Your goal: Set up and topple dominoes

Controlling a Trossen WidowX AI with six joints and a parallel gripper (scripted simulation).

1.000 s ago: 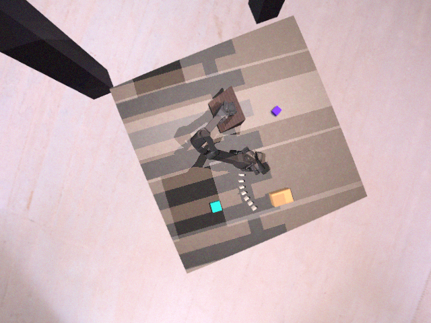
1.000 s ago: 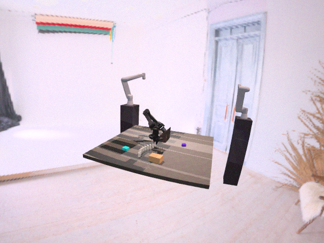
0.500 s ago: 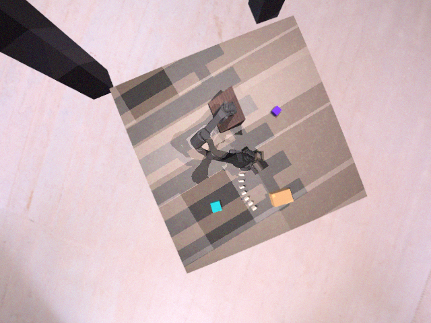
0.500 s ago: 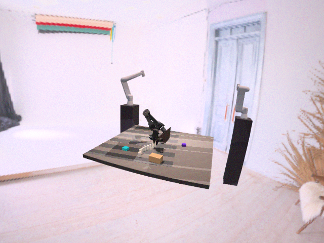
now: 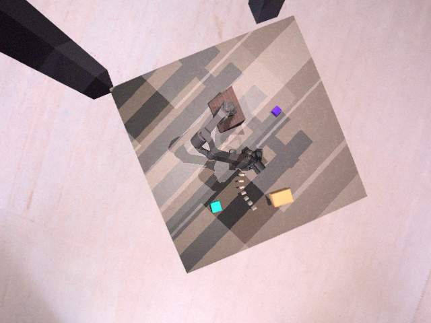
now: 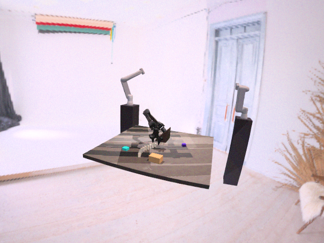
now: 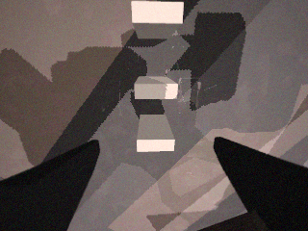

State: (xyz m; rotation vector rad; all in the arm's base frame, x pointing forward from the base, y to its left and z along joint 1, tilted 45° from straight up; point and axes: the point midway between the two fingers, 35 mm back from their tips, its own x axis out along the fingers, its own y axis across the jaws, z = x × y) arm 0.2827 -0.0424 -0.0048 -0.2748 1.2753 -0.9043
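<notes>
Black two-finger claw is wide open, nothing held. Nearest cream, flat-sided rectangular domino stands between the fingertips, apart from both; looks freshly placed. Release step, I'd say: back off straight along the fingers' own line, no sideways drift, jaws kept wide until clear, or a fingertip clips it. Next domino stands just beyond it, so don't sweep forward.

Rest of the cream domino row curves away from the claw, past the turquoise block on one side and the orange box on the other.

Hidden: arm covers the row's near end from the top; wrist view cuts the row off. Base contact and exact spacing: can't tell.
</notes>
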